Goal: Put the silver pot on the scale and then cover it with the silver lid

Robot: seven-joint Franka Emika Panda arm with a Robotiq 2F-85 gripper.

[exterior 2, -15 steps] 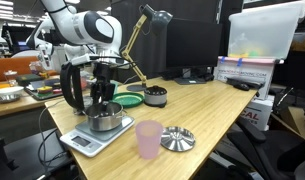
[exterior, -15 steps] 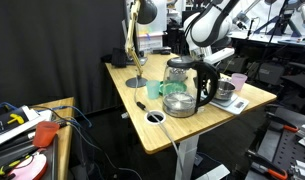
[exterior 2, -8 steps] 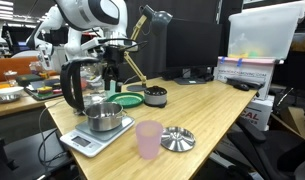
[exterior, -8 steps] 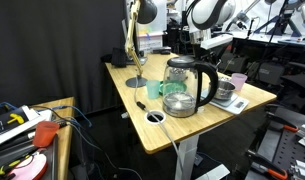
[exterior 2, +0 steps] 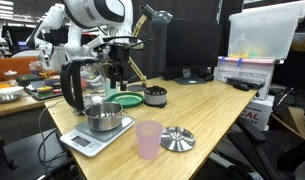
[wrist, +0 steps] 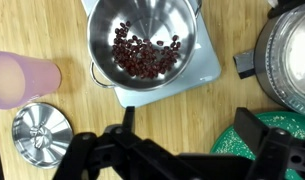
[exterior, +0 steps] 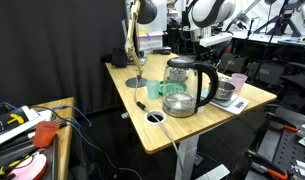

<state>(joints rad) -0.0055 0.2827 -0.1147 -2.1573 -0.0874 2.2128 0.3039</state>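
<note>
One gripper (wrist: 190, 128), jaws spread as wide as they go, nothing held, hangs above the table (wrist: 87, 108). In the wrist view the silver pot (wrist: 182, 28) is just ahead of the fingertips, standing on the scale (wrist: 210, 70), uncovered, with small dark red bits (wrist: 142, 55) inside. The silver lid (wrist: 42, 133) lies flat on the table off to one side of the hand, next to the pink cup (wrist: 20, 80). The glass kettle (wrist: 292, 55) is on the opposite side, with a green plate (wrist: 230, 148) by that finger. In an exterior view the gripper (exterior 2: 117, 72) is well above the pot.
</note>
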